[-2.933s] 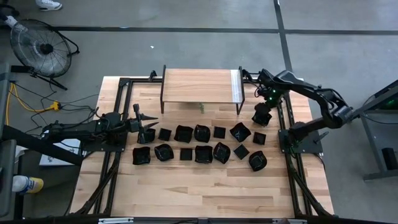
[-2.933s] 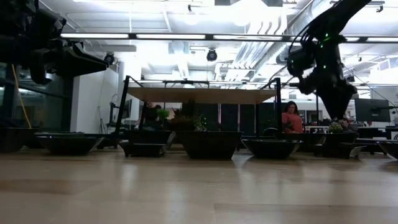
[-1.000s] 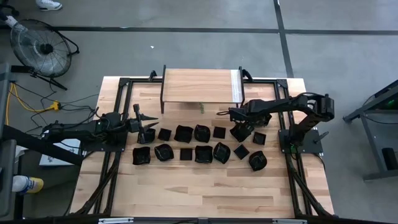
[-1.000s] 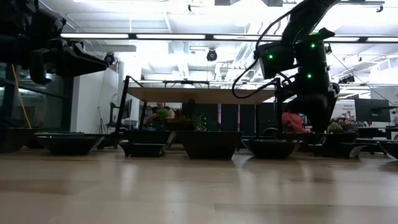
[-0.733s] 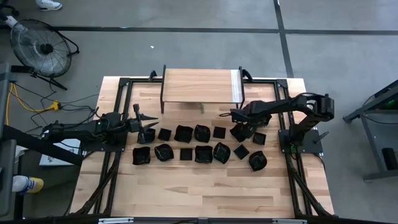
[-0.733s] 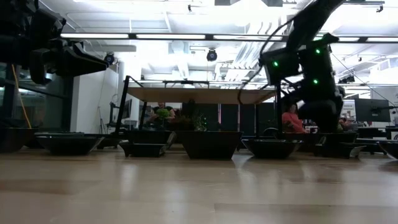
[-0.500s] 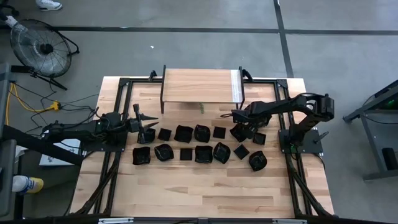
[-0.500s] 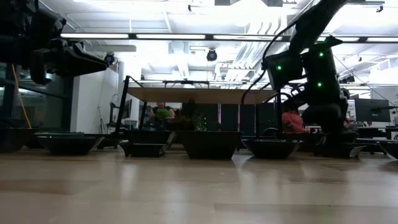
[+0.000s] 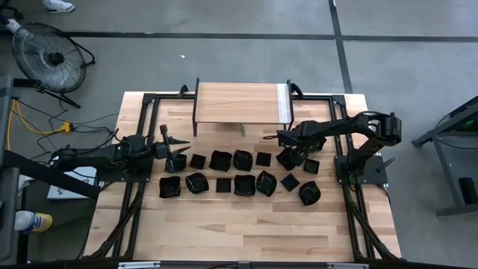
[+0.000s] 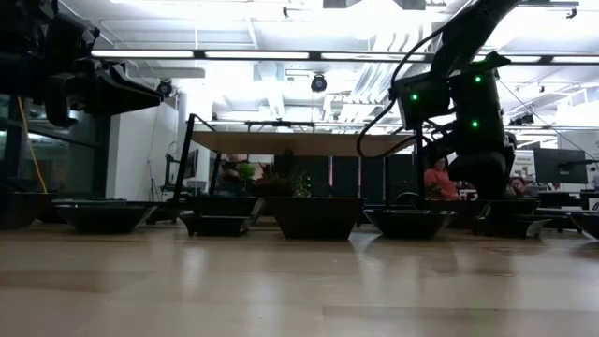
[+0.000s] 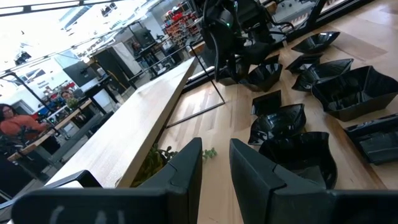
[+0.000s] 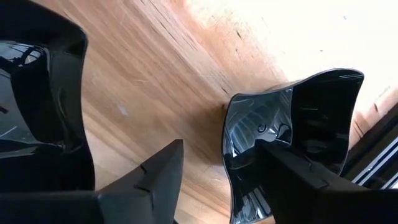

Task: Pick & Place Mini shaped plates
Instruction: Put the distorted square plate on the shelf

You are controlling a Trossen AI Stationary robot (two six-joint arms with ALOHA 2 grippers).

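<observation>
Several glossy black mini shaped plates (image 9: 242,158) rest on their bases on the wooden table in two rows. My right gripper (image 12: 222,149) points steeply down over the plate at the right end of the far row (image 12: 292,118). It is open, with one finger above the plate's hollow and the other outside its wavy rim. Whether either finger touches the plate I cannot tell. My left gripper (image 9: 178,152) waits level at the rows' left end; in its wrist view its fingers (image 11: 186,165) stand slightly apart with nothing between them.
A raised wooden shelf (image 9: 240,102) on black legs stands behind the rows at the table's far side. A neighbouring plate (image 12: 31,93) lies close beside my right gripper's outer finger. Bare wood (image 9: 239,224) lies toward the table's near edge. People sit in the room beyond (image 10: 440,178).
Nearly three seconds ago my right gripper was already near the right end of the rows; it has since come a little left and down over the far row of plates. Over the last second it has kept almost still above that plate, jaws apart.
</observation>
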